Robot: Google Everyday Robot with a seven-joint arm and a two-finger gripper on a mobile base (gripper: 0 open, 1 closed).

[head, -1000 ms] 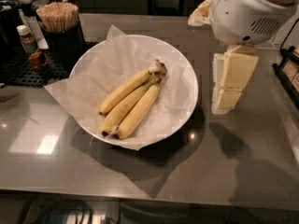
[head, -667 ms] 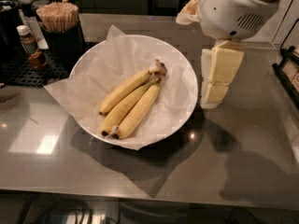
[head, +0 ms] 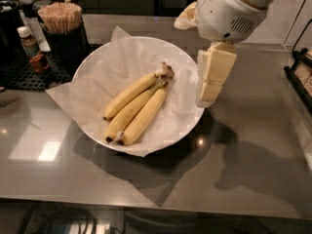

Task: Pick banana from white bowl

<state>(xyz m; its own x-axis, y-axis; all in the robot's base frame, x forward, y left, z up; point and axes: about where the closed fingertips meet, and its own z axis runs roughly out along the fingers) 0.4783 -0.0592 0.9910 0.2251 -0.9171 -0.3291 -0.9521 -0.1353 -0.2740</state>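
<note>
The tool (head: 206, 100) has slid left across the bench (head: 258, 145) and now hangs over the right rim of the bowl (head: 171, 47), above the paper; it is wide apart. The banana (head: 130, 94) lies untouched in the bowl, uppermost of three, so the approach looks underway, with reach and descent still to come.
</note>
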